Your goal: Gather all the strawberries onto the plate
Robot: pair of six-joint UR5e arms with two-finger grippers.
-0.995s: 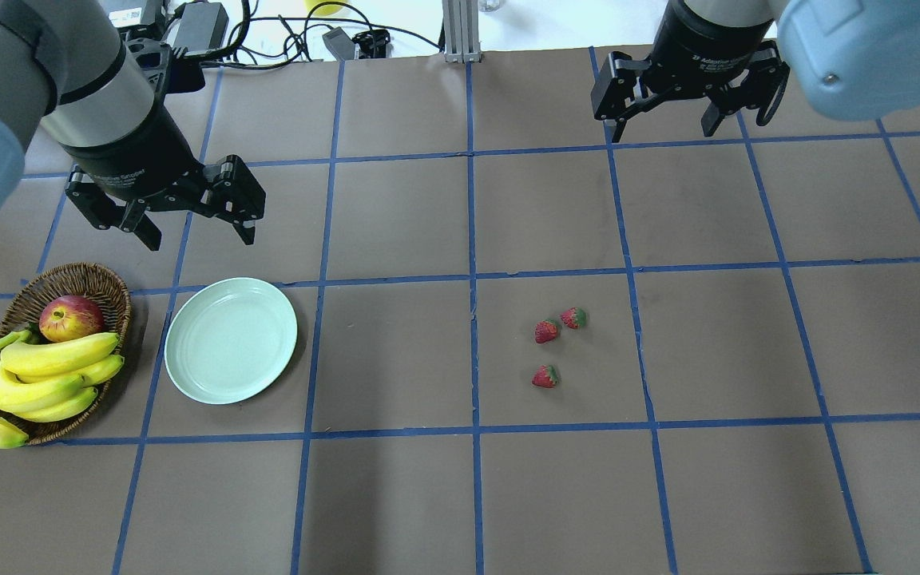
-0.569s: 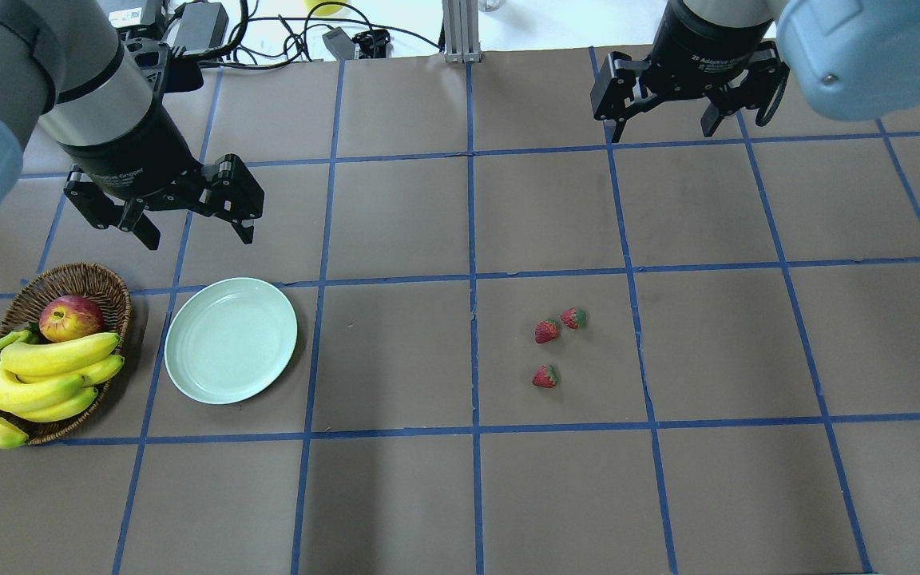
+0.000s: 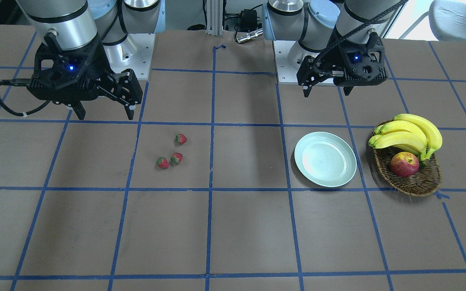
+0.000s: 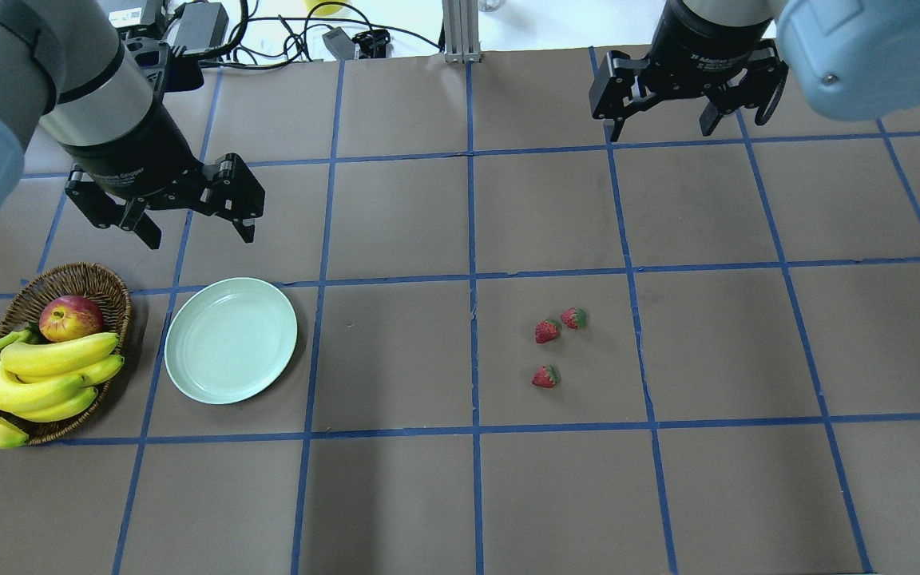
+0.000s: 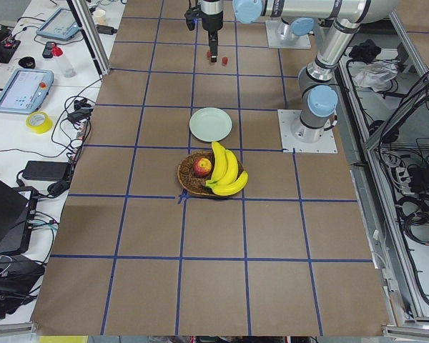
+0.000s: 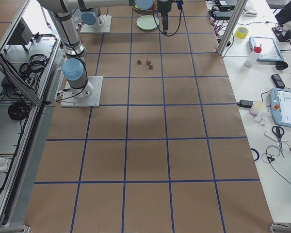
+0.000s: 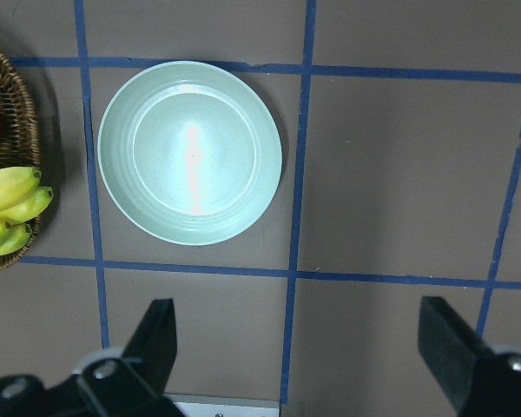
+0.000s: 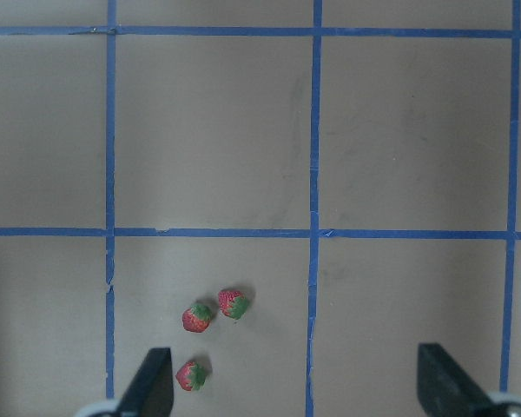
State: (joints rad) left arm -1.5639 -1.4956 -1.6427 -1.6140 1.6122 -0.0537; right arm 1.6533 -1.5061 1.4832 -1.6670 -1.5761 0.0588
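Both grippers have stayed still since a second ago. Strawberries, plate and basket lie as before.

Left gripper (image 4: 200,237): jaws spread wide, holding nothing, hanging above the table just beyond the far rim of the plate (image 4: 231,340). In the left wrist view its fingers (image 7: 154,340) frame bare table, with the plate beyond them.

Right gripper: jaws likewise apart and holding nothing, raised over the far right part of the table, well apart from the fruit. Its wrist view shows one finger (image 8: 153,382) close to the lowest berry in frame.

Strawberries: three, all on the table in one taped square right of centre. Two, (image 4: 546,331) and (image 4: 574,318), lie just beside each other. The third (image 4: 545,376) sits nearer, a short way apart. None is on the plate, which lies well to their left, bare and flat on the table.

Basket (image 4: 69,275): left of the plate and just beside it, holding an apple (image 4: 70,317) and a bunch of bananas (image 4: 45,367) that overhangs its near left rim.
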